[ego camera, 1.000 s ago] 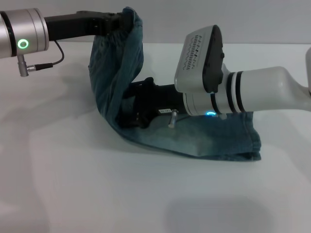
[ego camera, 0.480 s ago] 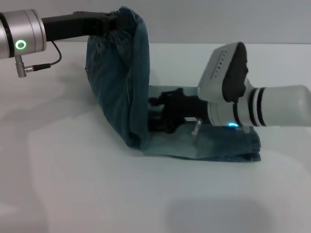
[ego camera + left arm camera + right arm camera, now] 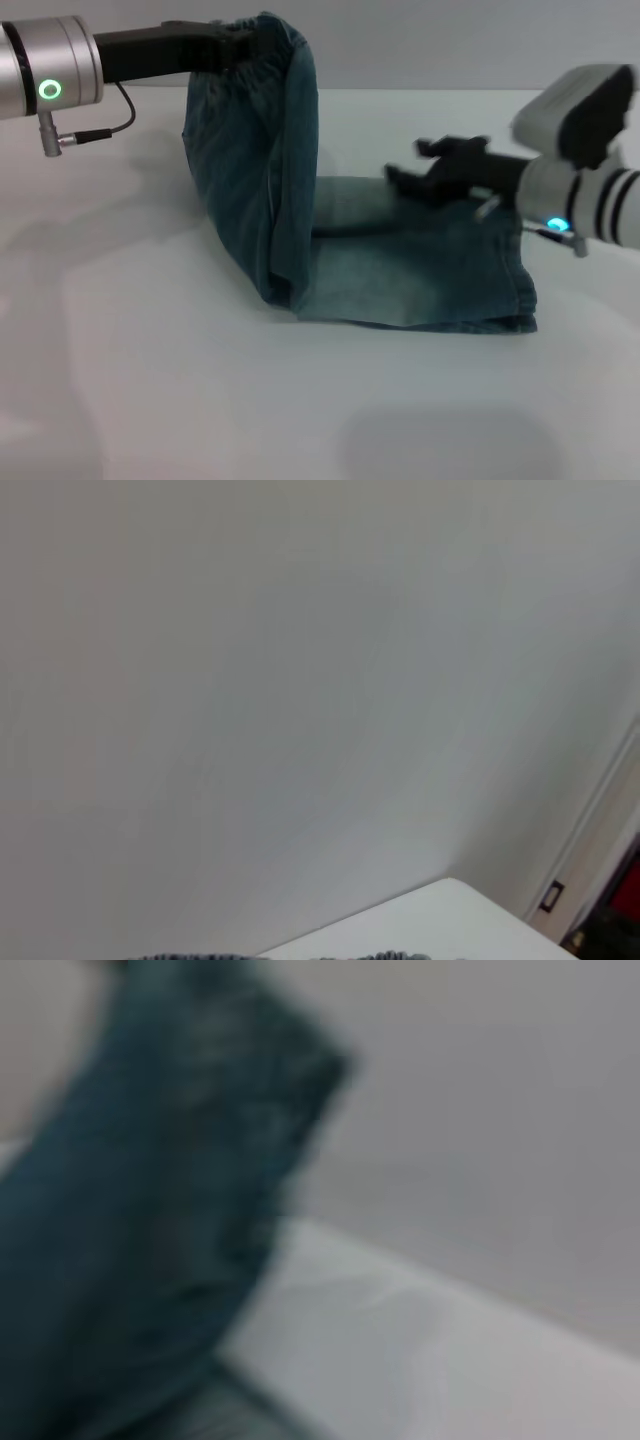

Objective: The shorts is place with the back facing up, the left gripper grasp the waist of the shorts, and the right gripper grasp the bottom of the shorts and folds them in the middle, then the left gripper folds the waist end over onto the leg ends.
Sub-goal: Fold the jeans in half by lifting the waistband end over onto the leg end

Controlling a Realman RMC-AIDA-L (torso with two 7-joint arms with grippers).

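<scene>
Blue denim shorts [image 3: 400,275] lie on the white table with their leg ends at the right. Their waist end [image 3: 265,40] is lifted high at the upper left, where my left gripper [image 3: 235,45] is shut on it, and the cloth hangs down in a tall fold [image 3: 255,170]. My right gripper [image 3: 425,165] hovers open above the flat part of the shorts, right of the hanging fold, holding nothing. In the right wrist view the hanging denim [image 3: 140,1210] fills one side. The left wrist view shows mostly wall, a corner of the table and a strip of waistband [image 3: 390,956].
The white table [image 3: 200,400] spreads in front of and around the shorts. A black cable [image 3: 100,125] hangs from my left arm at the upper left.
My right arm has pulled out from under the hanging fold and moved right and slightly down, still over the shorts. The left gripper has kept the waist where it was.
</scene>
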